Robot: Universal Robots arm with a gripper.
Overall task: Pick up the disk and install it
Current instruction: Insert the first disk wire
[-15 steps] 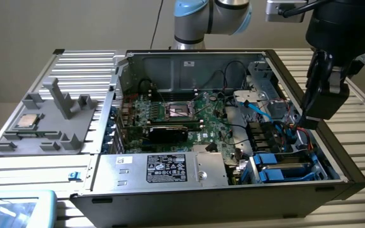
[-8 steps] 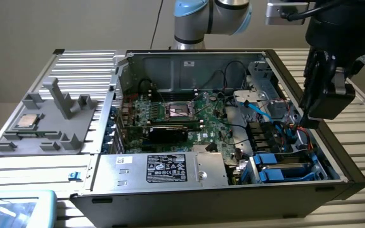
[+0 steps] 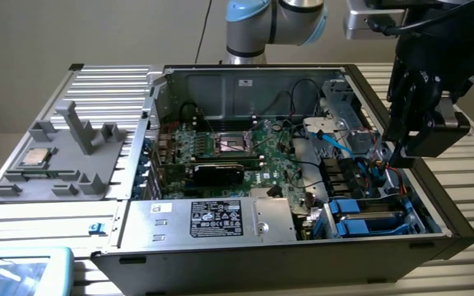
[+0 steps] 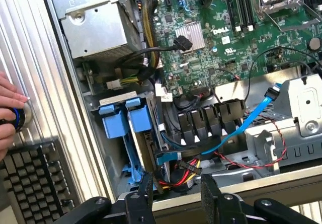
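- Presently the tool (image 3: 410, 145) hangs over the wall of the open computer case (image 3: 459, 231) on the exterior view's right, on the end of the arm (image 3: 274, 21).
- Its two black fingers (image 4: 146, 191) stand apart with nothing between them. In the wrist view only the case wall and a bundle of red, yellow and black wires (image 4: 183, 169) show through the gap.
- The disk (image 4: 126, 126) sits on edge in the drive bay at the case corner, with its bright blue carrier handles facing up. Most of its metal body is hidden by the bay.
- In the exterior view the same blue carrier (image 3: 360, 216) lies in the near corner on the exterior view's right, below the tool and apart from it.
- A light blue cable (image 4: 251, 118) runs from the metal bracket down toward the bay.
- The green motherboard (image 3: 237, 148) fills the middle of the case, and a silver box with a black label (image 3: 220, 219) sits just beside the bay.
- On the ribbed metal tabletop (image 3: 468, 271), well apart on the exterior view's left, a grey holder (image 3: 64, 160) carries a small square chip (image 3: 35, 158).
- A person's hand (image 4: 10, 110) rests on a blue-ringed knob (image 4: 17, 118) on the tabletop, near a keyboard (image 4: 35, 178).
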